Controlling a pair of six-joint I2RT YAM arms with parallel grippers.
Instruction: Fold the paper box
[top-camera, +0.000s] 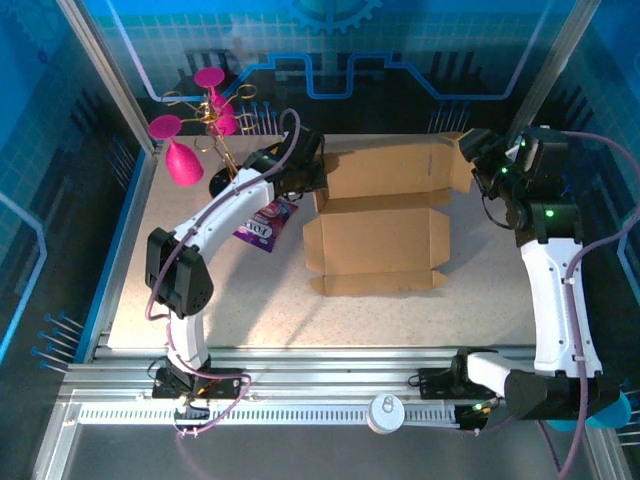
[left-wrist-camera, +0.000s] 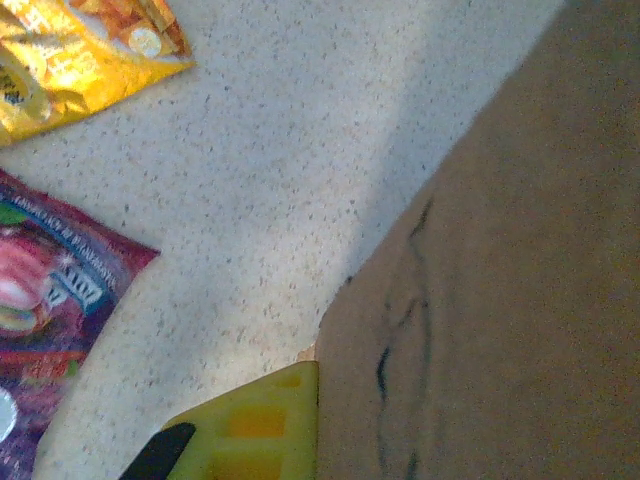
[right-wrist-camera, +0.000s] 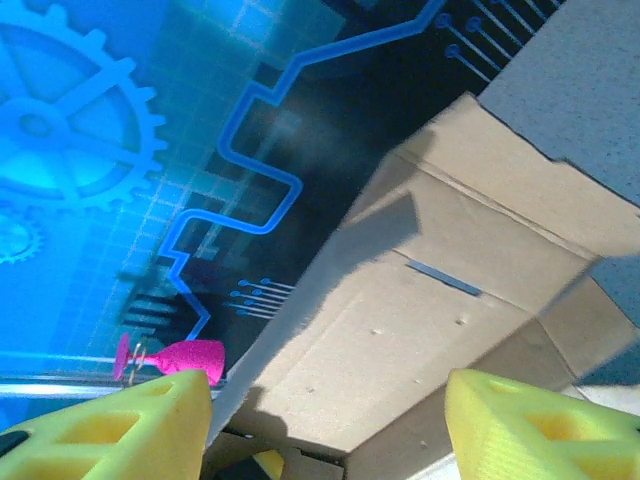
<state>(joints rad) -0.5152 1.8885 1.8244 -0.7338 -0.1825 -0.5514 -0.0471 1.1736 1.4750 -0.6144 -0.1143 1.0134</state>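
Observation:
The paper box (top-camera: 380, 240) is plain brown cardboard lying opened out in the middle of the table, with its rear panel raised. My left gripper (top-camera: 308, 178) is at that panel's left end. In the left wrist view one yellow finger (left-wrist-camera: 250, 430) presses against the cardboard (left-wrist-camera: 520, 280), which hides the other finger, so the left gripper (left-wrist-camera: 320, 400) is shut on the box's edge. My right gripper (top-camera: 478, 160) is at the box's rear right corner. In its wrist view the right gripper (right-wrist-camera: 325, 440) stands open, its yellow fingers wide apart, with the cardboard panel (right-wrist-camera: 420, 330) beyond them.
A purple snack packet (top-camera: 268, 225) lies just left of the box, also close by in the left wrist view (left-wrist-camera: 50, 330), with a yellow packet (left-wrist-camera: 70, 60) beyond it. Pink goblets on a gold stand (top-camera: 200, 130) are at the back left. Enclosure walls ring the table.

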